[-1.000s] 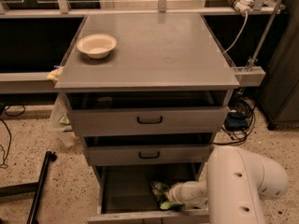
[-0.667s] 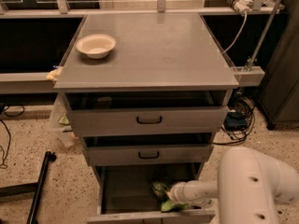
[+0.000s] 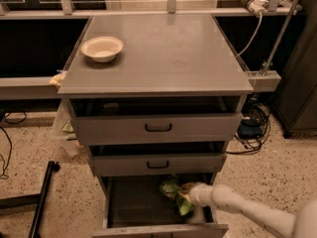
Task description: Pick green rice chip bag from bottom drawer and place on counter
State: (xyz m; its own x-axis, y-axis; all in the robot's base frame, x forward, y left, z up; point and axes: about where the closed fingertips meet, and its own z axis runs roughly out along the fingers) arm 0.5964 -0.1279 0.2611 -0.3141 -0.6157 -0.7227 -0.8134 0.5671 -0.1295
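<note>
Glossy counter (image 3: 163,53), gripper (image 3: 185,198) in metal bottom drawer (image 3: 133,202)

- No legible text, label, brand, number or sign on any surface.
- Print on the green rice chip bag (image 3: 172,188), directly at the gripper (image 3: 184,198): not readable.
- The gripper sits inside the bottom drawer (image 3: 133,205).

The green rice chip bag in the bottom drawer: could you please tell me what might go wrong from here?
The tool is at the green rice chip bag in the bottom drawer. The middle drawer juts out just above, so a straight lift could snag bag or arm. The crumpled foil may slip. Setting it on the counter, mind the white bowl.
</note>
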